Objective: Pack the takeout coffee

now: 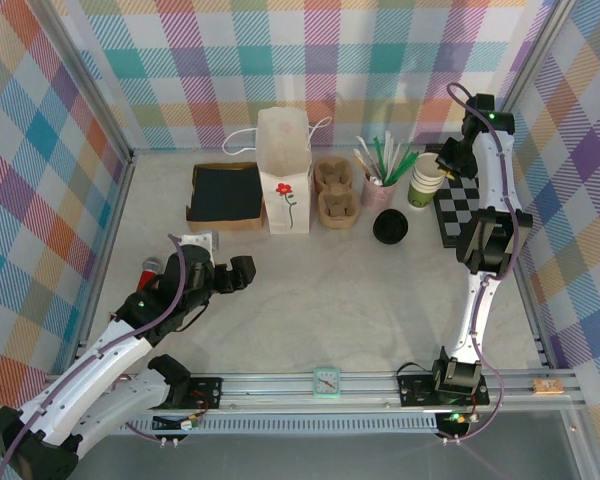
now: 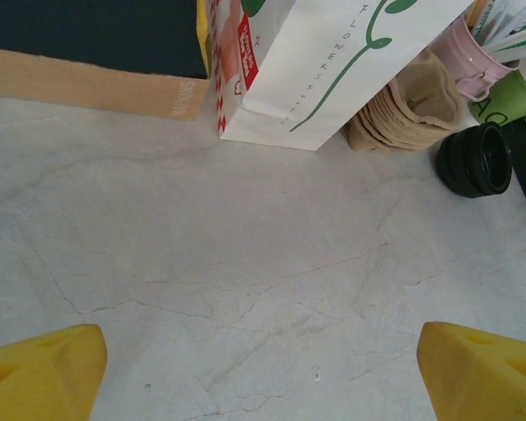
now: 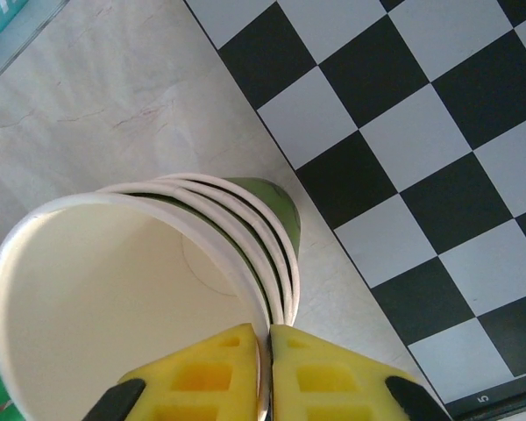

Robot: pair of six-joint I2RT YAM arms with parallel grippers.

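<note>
right gripper [image 3: 265, 351] pinches rim of top paper cup [image 3: 114, 289].

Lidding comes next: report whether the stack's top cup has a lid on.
Off. The top cup shows its bare cream inside; a black lid lies apart.

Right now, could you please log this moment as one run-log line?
right gripper: shut on top cup rim | left gripper: open over table | black lid: on table | bag: upright

The left hand [image 2: 263, 377] is hanging wide open over the pale tabletop [image 2: 245, 263], facing a white paper bag [image 2: 333, 79], brown cup trays [image 2: 408, 110] and black lids [image 2: 475, 160].
</note>
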